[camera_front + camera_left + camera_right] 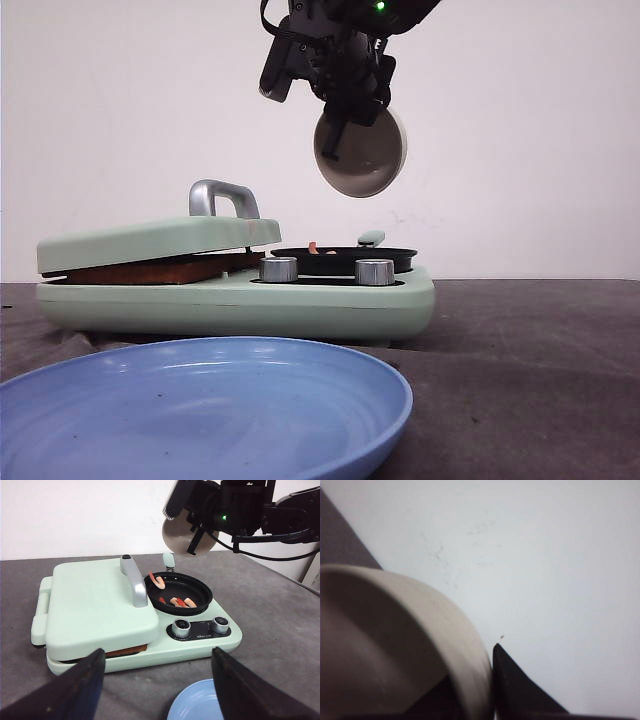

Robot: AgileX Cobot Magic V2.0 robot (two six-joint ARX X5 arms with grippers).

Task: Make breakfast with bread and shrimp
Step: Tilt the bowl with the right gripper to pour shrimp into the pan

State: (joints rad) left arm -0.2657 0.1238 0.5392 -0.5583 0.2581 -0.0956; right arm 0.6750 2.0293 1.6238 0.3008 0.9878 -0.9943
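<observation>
1. The bread (127, 651) is seen only as a brown edge clamped under the closed mint-green lid (97, 605) of the breakfast maker (330, 305), left of centre in both the front and left wrist views. It is judged light and soft, easily dented, and possibly warm; once the lid is raised by its silver handle (135, 580), the slice would best be taken by its firmer crust edge.

2. The shrimp (179, 601) lie as several small orange-pink pieces in the round black pan (197, 602) at the centre of the left wrist view, behind the two silver knobs (181, 626). They are judged tiny, light and slippery; a narrow pinch across the body would be needed, or the pan could be tipped by its mint-green handle (169, 560).

3. The right gripper (345, 105) is seen at the upper centre of the front view, closed on the rim of a beige bowl (360, 152). The bowl is held tilted on its side above the pan, and no contents can be made out in it.

4. In the right wrist view, the bowl wall (445, 630) is pinched against one dark finger (520, 690).

5. The left gripper (157, 685) is spread wide at the bottom of its wrist view. Nothing is held or touched.

6. A blue plate (200, 400) sits in the foreground.
</observation>
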